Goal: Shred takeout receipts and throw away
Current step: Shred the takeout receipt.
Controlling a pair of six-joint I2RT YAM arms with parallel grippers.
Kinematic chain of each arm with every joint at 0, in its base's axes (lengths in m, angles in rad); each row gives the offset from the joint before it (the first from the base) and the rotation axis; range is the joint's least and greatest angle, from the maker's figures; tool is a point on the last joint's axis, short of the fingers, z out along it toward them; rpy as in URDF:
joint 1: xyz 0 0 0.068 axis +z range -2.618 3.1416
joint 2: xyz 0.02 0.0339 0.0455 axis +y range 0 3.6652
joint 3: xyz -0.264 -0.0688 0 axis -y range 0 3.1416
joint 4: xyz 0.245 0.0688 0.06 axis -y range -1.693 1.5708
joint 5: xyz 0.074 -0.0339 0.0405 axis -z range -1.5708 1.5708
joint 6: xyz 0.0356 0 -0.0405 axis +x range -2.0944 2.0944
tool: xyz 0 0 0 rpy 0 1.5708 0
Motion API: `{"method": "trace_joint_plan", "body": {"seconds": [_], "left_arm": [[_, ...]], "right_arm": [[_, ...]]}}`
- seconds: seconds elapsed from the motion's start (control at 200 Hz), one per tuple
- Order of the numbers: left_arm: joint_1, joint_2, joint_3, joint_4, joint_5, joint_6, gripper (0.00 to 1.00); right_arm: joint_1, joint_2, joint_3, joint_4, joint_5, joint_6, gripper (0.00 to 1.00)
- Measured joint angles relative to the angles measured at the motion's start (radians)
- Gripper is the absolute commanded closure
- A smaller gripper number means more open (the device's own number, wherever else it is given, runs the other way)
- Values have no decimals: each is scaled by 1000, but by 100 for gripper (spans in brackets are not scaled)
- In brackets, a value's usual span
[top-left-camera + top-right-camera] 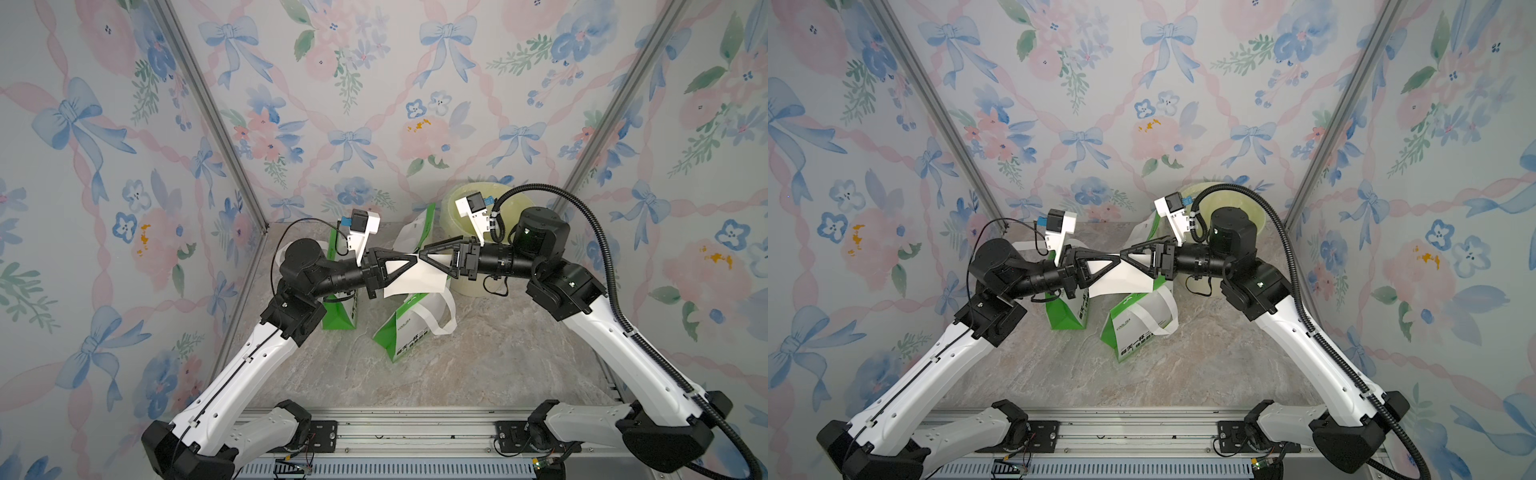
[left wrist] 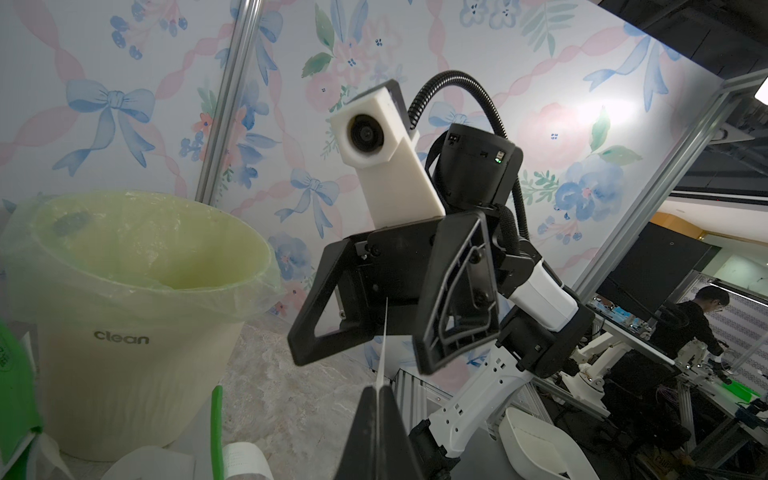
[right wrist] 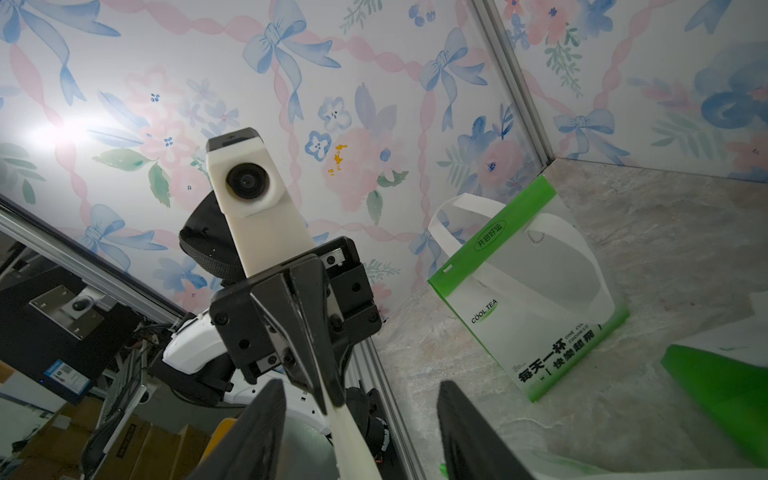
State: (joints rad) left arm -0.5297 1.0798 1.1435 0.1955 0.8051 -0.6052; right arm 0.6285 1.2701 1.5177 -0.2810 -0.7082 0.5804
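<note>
A white receipt hangs in mid-air above the bags, between my two arms. My left gripper is shut on its upper edge; the left wrist view shows the fingers pressed together with the sheet edge-on between them. My right gripper faces it tip to tip and stands open. In the right wrist view its fingers are spread on either side of the receipt without touching it. A second curled white slip shows low in the left wrist view.
A pale bin with a plastic liner stands at the back right, under the right arm. Three green-and-white bags are on the marble table: one upright at left, one lying in the middle, one behind. Walls close in on three sides.
</note>
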Motion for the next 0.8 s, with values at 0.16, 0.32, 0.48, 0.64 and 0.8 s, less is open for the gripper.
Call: {"method": "trace_joint_plan", "body": {"seconds": [0.16, 0.32, 0.48, 0.64, 0.8], "left_arm": [[0, 0, -2, 1, -5, 4, 100], [0, 0, -7, 2, -8, 4, 100], [0, 0, -9, 2, -15, 3, 100], [0, 4, -10, 0, -24, -2, 97], [0, 4, -11, 2, -41, -34, 84]], "right_arm": [[1, 0, -1, 0, -8, 2, 68], [8, 0, -7, 0, -16, 7, 69], [10, 2, -12, 0, -21, 10, 88], [15, 7, -12, 0, -21, 6, 100], [15, 7, -12, -16, -16, -14, 100]]}}
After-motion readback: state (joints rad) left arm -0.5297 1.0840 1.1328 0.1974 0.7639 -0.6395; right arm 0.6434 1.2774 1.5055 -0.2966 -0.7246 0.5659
